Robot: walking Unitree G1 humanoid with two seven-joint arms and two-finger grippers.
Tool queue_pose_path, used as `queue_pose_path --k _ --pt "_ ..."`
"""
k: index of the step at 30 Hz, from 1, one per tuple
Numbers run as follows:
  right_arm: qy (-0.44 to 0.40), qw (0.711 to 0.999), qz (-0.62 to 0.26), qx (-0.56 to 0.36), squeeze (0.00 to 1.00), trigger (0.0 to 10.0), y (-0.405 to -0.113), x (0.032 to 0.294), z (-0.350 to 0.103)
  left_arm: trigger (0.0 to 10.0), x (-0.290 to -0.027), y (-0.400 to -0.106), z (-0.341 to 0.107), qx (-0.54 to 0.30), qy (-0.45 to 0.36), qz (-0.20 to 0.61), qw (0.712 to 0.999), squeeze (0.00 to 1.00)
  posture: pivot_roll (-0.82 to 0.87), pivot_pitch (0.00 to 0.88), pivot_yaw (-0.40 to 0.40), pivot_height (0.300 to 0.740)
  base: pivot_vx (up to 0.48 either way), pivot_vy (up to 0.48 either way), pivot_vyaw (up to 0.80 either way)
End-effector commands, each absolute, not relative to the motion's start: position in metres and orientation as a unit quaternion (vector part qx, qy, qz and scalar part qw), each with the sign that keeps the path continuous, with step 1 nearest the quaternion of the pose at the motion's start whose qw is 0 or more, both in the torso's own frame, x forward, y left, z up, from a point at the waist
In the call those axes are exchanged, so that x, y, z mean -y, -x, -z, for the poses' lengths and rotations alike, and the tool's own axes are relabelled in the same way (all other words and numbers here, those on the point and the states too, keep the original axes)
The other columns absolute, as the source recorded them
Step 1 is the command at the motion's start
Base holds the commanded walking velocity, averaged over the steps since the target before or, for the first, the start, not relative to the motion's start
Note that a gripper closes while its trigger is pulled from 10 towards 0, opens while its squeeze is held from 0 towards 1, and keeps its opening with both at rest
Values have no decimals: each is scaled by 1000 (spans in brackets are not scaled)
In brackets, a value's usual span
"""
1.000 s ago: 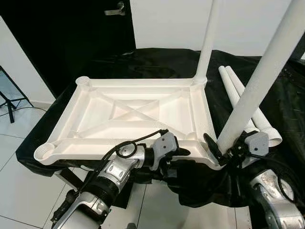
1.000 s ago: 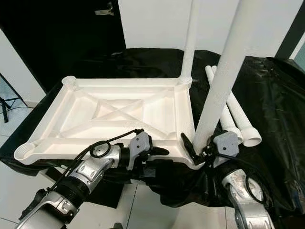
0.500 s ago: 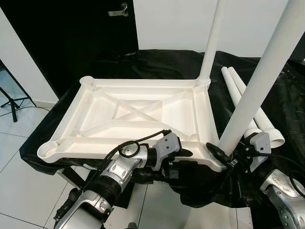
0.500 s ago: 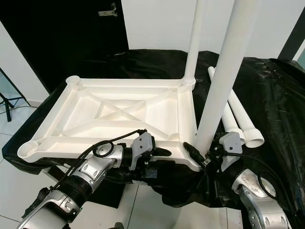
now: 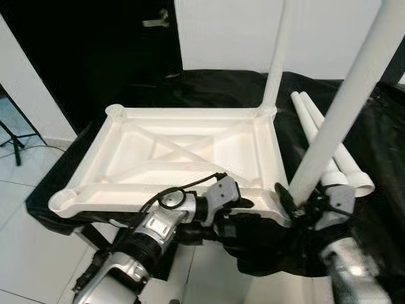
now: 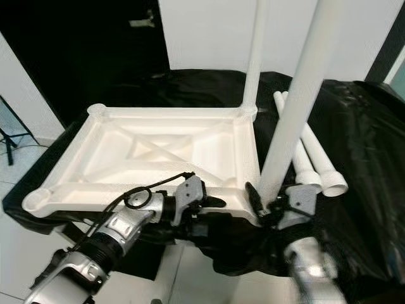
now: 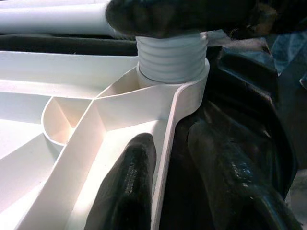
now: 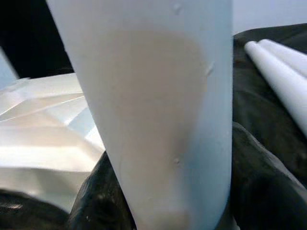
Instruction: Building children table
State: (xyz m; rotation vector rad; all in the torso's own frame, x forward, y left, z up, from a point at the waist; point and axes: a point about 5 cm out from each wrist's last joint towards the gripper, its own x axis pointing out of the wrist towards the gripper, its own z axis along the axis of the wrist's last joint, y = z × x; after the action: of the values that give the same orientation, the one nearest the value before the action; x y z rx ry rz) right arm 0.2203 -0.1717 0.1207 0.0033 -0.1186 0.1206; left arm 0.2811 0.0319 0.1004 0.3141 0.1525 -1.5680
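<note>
A white table top (image 5: 95, 152) lies upside down on a black cloth (image 5: 380, 139). One white leg (image 5: 276, 57) stands upright in its far right corner. At the near right corner a second leg (image 5: 342, 101) leans slightly, its threaded end (image 7: 172, 57) sitting in the corner socket. My right gripper (image 5: 296, 201) is shut on this leg (image 8: 158, 96) just above the socket. My left gripper (image 5: 243, 204) is shut on the table top's near rim (image 7: 165, 143), one finger inside (image 7: 129, 191) and one outside. Two loose legs (image 5: 342, 158) lie on the cloth to the right.
A black door with a handle (image 5: 155, 19) and a white wall stand behind the table. Tiled floor lies to the left, with a dark stand's legs (image 5: 9, 136) at the left edge. The cloth hangs over the near edge below my grippers.
My right forearm has swung in under its gripper and is now blurred, while the gripper stays on the leg. The left gripper has kept its hold on the rim.
</note>
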Motion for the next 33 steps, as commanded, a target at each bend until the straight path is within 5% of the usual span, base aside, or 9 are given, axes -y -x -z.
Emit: queue_pose_path --k 1,3,6,9,10,16,18,29,33 --pt "-4 998 9 61 0 0 -225 187 -121 10000 -35 -269 -82 -115 -137 729 661 0 190 0 20 740 0 0 0" --pt "-4 998 19 56 0 0 -226 187 -120 10000 -37 -268 -82 -117 -138 729 660 0 192 0 21 740 0 0 0" --pt "4 998 9 54 0 10000 -228 186 -120 10000 -39 -268 -81 -118 -140 728 661 0 186 0 24 740 0 0 0" --pt "15 998 -10 54 0 10000 -229 182 -120 10000 -38 -269 -81 -118 -141 728 660 0 179 0 24 740 0 0 0" --pt "12 997 -31 63 1000 10000 -231 178 -122 10000 -37 -269 -80 -117 -141 728 660 0 172 0 25 740 0 0 0" --pt "18 988 -134 77 1000 10000 -235 168 -132 10000 -33 -269 -80 -115 -141 729 660 0 158 0 25 740 0 0 0" --pt "31 981 -180 70 0 10000 -236 170 -134 10000 -32 -269 -80 -115 -141 729 660 0 158 0 25 740 0 0 0" --pt "75 946 -314 8 0 10000 -239 193 -139 10000 -29 -268 -78 -114 -138 730 660 0 141 0 10 740 0 0 0" --pt "82 931 -354 -33 0 2824 -234 198 -133 10000 -27 -269 -78 -112 -137 730 660 0 141 0 7 740 0 0 0"
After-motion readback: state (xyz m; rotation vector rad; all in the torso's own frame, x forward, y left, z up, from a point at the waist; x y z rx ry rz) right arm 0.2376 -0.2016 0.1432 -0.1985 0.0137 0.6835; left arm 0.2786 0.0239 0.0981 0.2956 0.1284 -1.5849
